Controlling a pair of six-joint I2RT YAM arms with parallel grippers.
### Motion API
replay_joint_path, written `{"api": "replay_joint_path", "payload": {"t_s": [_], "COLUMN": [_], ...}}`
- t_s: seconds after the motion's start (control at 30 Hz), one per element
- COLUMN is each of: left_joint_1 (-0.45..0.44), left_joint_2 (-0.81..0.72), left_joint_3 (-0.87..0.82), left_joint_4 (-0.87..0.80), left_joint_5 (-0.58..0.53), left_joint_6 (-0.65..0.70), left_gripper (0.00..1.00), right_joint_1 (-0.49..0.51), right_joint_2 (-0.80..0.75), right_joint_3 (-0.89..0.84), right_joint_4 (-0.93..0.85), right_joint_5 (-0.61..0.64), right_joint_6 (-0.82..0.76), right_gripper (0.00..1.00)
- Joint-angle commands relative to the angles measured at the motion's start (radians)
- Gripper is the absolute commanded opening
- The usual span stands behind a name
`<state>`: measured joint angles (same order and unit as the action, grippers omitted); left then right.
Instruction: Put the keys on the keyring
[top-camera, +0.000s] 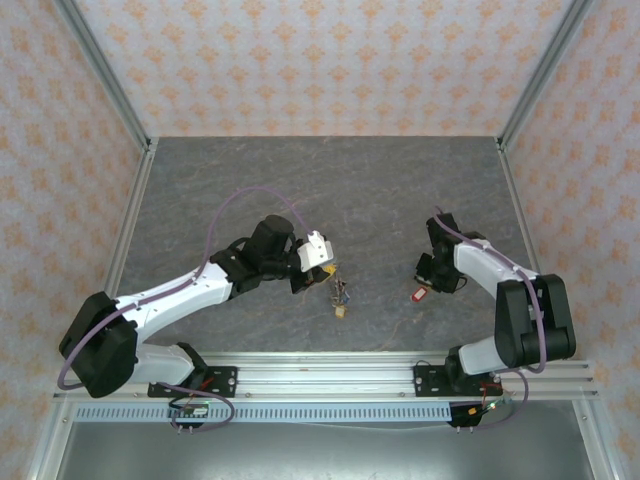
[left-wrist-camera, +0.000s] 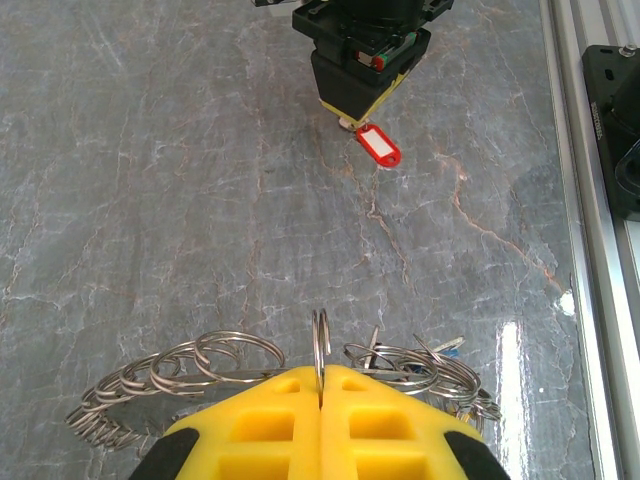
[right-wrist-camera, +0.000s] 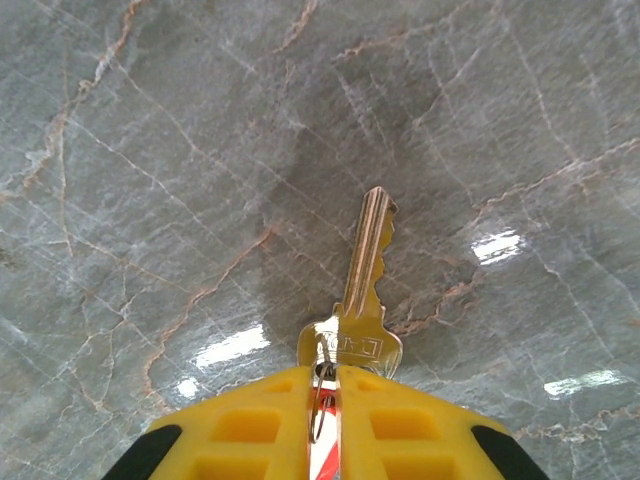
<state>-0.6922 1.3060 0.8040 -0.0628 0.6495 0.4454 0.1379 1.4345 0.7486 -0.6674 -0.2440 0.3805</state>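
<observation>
My left gripper (left-wrist-camera: 322, 378) is shut on the keyring (left-wrist-camera: 320, 340), a thin metal ring standing edge-on between the yellow fingers. Bunches of small split rings (left-wrist-camera: 200, 362) spread to either side of it, and a blue key head (left-wrist-camera: 450, 345) peeks out on the right. From above, the left gripper (top-camera: 328, 274) holds this bundle with small keys (top-camera: 342, 294) hanging just over the table. My right gripper (right-wrist-camera: 327, 375) is partly open at the head of a brass key (right-wrist-camera: 366, 262), blade pointing away, with a small ring and a red tag between the fingers. The right gripper (top-camera: 431, 281) is low over the table, the red tag (top-camera: 420, 295) under it.
The grey marbled tabletop (top-camera: 380, 190) lies between the two grippers, about two to three hand's widths apart. Patterned walls with metal posts enclose the back and sides. An aluminium rail (top-camera: 330, 365) with both arm bases runs along the near edge.
</observation>
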Motion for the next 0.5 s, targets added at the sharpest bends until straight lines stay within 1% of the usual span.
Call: {"api": "replay_joint_path", "payload": {"t_s": [0.0, 0.47], "left_joint_1": [-0.005, -0.005], "left_joint_2": [0.001, 0.003], "left_joint_3": [0.028, 0.030], "left_joint_4": [0.026, 0.027], "left_joint_5": [0.025, 0.029], "left_joint_6": [0.003, 0.001], "left_gripper": [0.00, 0.00], "right_joint_1": [0.005, 0.005], "right_joint_2": [0.012, -0.032], "right_joint_3": [0.005, 0.014], "right_joint_4": [-0.040, -0.044], "right_joint_5": [0.007, 0.021], "right_joint_6": [-0.006, -0.005], "right_gripper": [0.14, 0.14]}}
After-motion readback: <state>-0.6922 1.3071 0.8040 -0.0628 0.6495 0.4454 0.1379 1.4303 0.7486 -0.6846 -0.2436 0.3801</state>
